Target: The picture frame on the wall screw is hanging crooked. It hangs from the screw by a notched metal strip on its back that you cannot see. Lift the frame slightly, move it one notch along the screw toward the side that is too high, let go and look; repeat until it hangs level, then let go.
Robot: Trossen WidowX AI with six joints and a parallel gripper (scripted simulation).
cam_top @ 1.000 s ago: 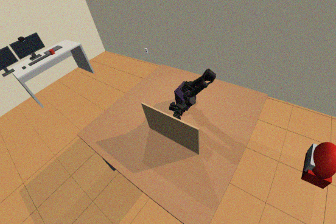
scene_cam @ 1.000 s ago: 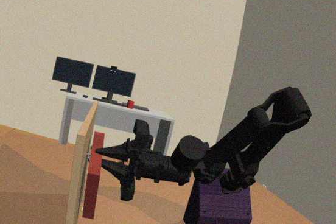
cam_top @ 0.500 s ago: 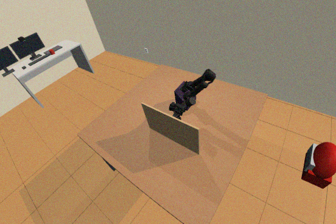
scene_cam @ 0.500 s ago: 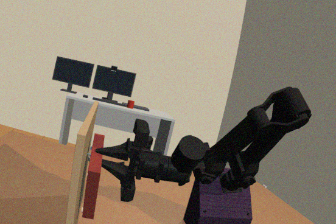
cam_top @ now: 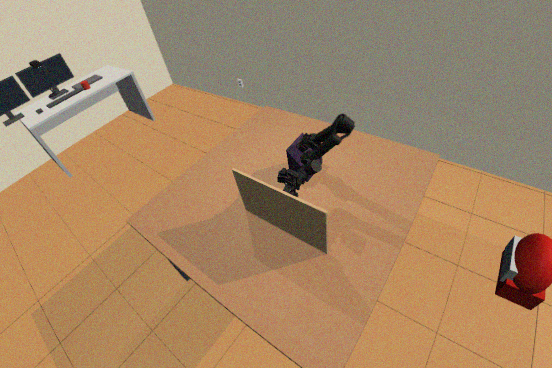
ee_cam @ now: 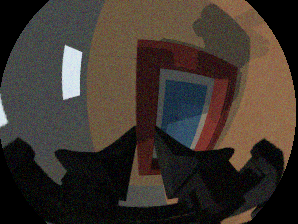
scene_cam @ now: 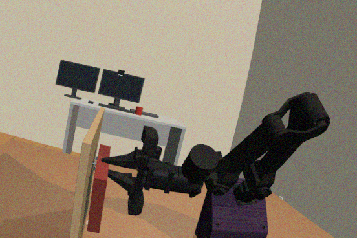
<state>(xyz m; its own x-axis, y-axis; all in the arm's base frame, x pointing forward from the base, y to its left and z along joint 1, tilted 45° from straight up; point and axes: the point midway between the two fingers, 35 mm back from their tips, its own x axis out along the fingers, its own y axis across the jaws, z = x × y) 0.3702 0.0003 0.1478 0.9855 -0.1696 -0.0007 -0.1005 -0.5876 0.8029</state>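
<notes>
The picture frame (scene_cam: pixel 97 206) (ee_cam: pixel 145 90) has a red border, a grey mount and a blue picture. It stands in front of the upright tan board (cam_top: pixel 285 221) (scene_cam: pixel 79 183) (ee_cam: pixel 117 75). My gripper (scene_cam: pixel 105 166) (ee_cam: pixel 145 128) is shut on the red bar at the left of the wrist view. In the top view the board hides the frame. A small grey piece (scene_cam: pixel 94 164), perhaps the screw, shows in the gap between board and frame. The notched strip is hidden. With the tilted views, I cannot tell whether the frame is level.
The arm's purple base (cam_top: pixel 296 151) (scene_cam: pixel 239 213) stands behind the gripper. A white desk (cam_top: pixel 107 75) (scene_cam: pixel 123 122) with monitors and a red cup (cam_top: pixel 85 85) (scene_cam: pixel 139 110) is far off. A red ball (cam_top: pixel 535 261) sits on a block at the right of the top view.
</notes>
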